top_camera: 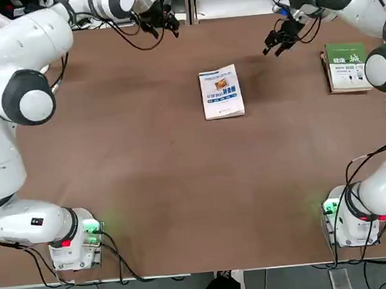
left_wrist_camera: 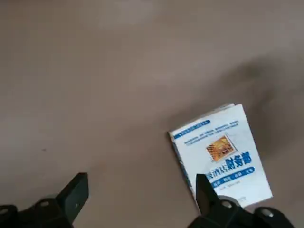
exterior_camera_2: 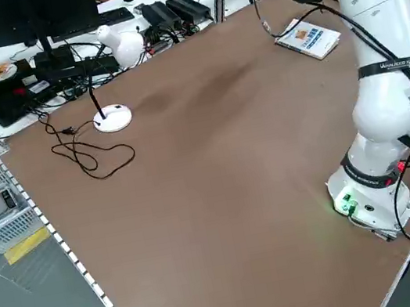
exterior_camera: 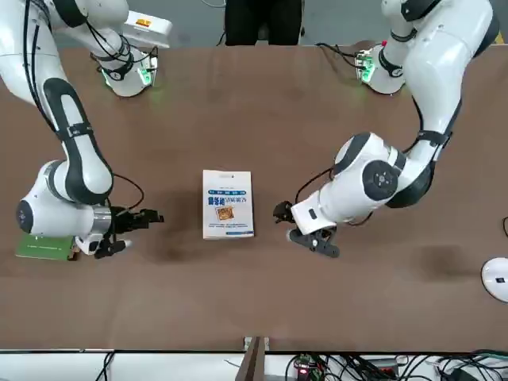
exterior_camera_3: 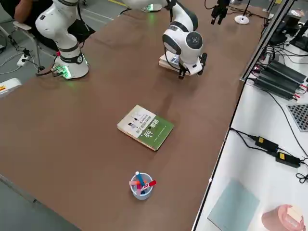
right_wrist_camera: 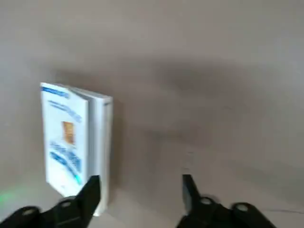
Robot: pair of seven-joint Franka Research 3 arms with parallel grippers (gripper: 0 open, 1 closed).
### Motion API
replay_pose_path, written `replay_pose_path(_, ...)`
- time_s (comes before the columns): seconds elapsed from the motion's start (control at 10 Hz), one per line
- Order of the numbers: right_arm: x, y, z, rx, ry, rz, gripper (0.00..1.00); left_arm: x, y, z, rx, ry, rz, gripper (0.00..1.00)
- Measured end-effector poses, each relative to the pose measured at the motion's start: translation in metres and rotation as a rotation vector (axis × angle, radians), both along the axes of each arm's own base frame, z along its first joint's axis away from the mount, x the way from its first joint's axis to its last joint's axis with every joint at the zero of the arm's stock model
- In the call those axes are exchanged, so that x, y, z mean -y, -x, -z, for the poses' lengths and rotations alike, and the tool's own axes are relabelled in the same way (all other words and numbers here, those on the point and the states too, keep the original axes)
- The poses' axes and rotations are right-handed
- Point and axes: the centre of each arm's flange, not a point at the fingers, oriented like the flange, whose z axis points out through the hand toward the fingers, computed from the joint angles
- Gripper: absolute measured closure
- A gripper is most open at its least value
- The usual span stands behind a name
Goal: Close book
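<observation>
1. The book (top_camera: 222, 92) lies flat on the brown table (top_camera: 148, 175), mid-table toward the far edge, cover up and apparently closed. No pages fan out in any view, so I judge the task essentially done.
2. The left gripper (top_camera: 160, 18) hangs above the far edge of the table, off to the left of the book and clear of it. Its fingers (left_wrist_camera: 76, 192) stand wide apart with nothing between them. It looks parked out of the way, not reaching.
3. The right gripper (top_camera: 279, 38) hovers just beyond the book's right side, near it but not touching. Its black fingers (right_wrist_camera: 90, 194) are spread and hold nothing. That spot suits either a last press on the cover or a pull-back; I can't say which.
4. The book is a thin paperback with a glossy white and light-blue cover, blue title text and a small orange picture. The right wrist view shows a pale page edge along one side, but it is blurred, so the cover may sit very slightly lifted.
5. A green-and-white book (top_camera: 347, 67) lies flat near the right edge of the table, well apart. It is also closed and is not the target.
6. The table surface is matte brown and smooth. The arms are glossy white with black joints.
7. A small cup of pens (exterior_camera_3: 141, 185) and a white desk lamp (exterior_camera_2: 115, 74) stand at opposite ends of the table, away from the work.
</observation>
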Motion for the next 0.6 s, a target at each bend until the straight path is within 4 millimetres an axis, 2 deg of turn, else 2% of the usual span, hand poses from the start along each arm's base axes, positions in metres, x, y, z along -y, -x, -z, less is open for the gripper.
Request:
replay_pose_path(0.1, 0.012, -0.005, -0.005, 0.017, 0.035, -0.011, 0.07, -0.002, 0.002, -0.012, 0.011, -0.019, -0.008, 0.00)
replay_pose_path(0.2, 0.022, -0.009, -0.010, 0.034, 0.068, -0.020, 0.00, -0.006, 0.005, -0.022, 0.009, -0.039, -0.010, 0.00)
replay_pose_path(0.6, 0.059, -0.025, -0.032, 0.100, 0.211, -0.071, 0.00, -0.043, 0.007, -0.048, -0.025, -0.100, -0.042, 0.00)
